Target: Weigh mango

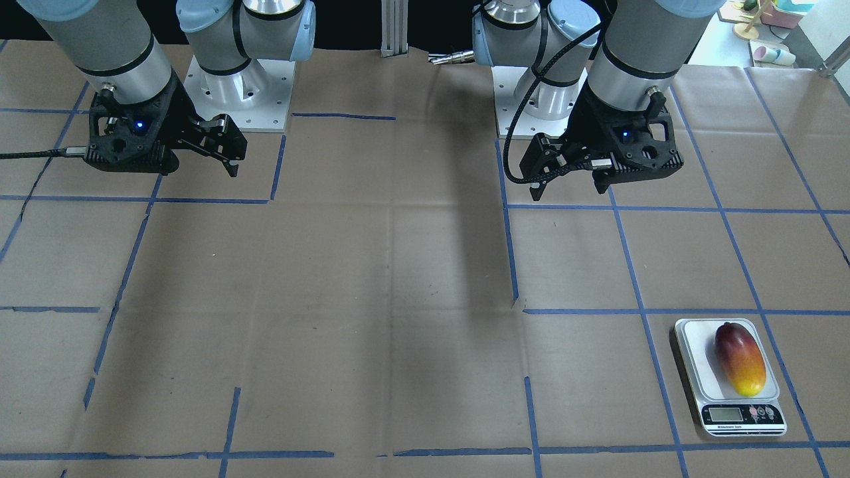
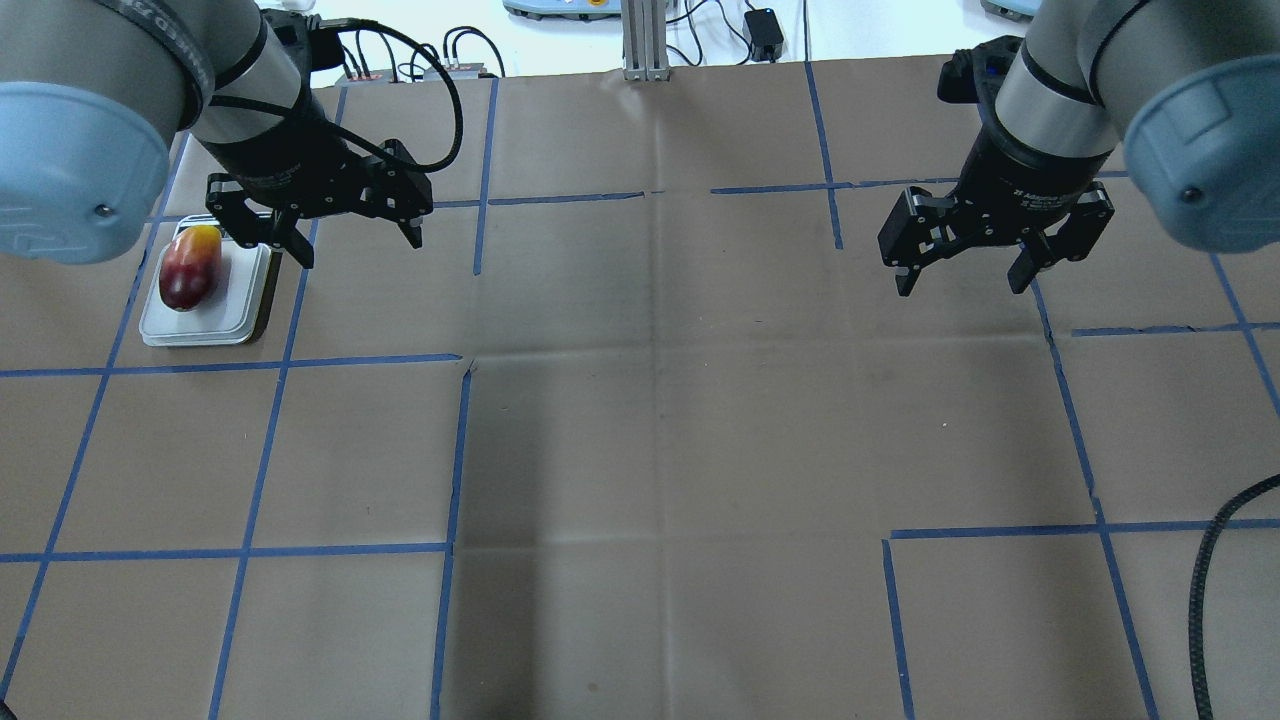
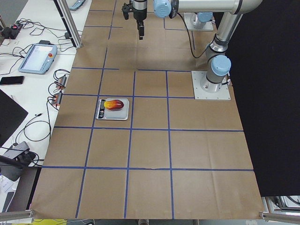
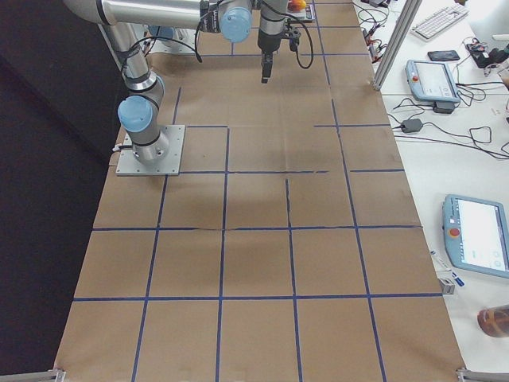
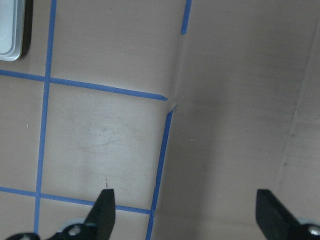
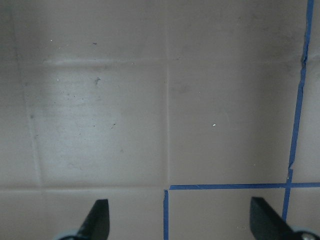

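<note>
The mango (image 1: 739, 358), dark red at one end and yellow at the other, lies on the white kitchen scale (image 1: 690, 345) at the table's left side. Both also show in the overhead view, mango (image 2: 190, 268) on scale (image 2: 235, 310), and in the exterior left view, mango (image 3: 116, 104). My left gripper (image 2: 358, 245) hangs open and empty above the table, just right of the scale; it also shows in the front view (image 1: 568, 189). The left wrist view shows only a corner of the scale (image 5: 12, 30). My right gripper (image 2: 958, 283) is open and empty, high over the right half.
Brown paper with a blue tape grid (image 2: 460, 450) covers the table. The arm bases (image 1: 239, 93) stand at the robot's edge. A black cable (image 2: 1215, 560) lies at the near right. Pendants and cables lie on the side desk (image 4: 433, 79).
</note>
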Robot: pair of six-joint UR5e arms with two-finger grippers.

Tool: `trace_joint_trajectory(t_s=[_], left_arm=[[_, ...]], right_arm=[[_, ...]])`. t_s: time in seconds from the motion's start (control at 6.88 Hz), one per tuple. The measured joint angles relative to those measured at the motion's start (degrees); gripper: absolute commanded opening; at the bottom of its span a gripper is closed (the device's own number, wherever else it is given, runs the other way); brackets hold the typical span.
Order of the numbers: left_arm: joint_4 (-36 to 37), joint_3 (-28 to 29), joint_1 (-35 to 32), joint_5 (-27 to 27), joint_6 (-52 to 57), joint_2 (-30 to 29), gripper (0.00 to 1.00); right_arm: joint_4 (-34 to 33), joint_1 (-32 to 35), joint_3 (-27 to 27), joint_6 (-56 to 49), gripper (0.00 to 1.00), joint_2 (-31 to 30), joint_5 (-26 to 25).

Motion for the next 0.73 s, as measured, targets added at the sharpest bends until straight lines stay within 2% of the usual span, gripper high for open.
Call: trace_joint_trajectory(t_s=[0.29,0.73], left_arm=[[-0.56,0.2,0.03,0.03,4.49,0.37,0.99],[-0.47,-0.18,0.04,0.06,5.47,0.48,1.0]], right_arm=[[0.0,0.0,0.0,0.0,1.0,0.0,0.0],[0.0,0.0,0.0,0.0,1.0,0.0,0.0]])
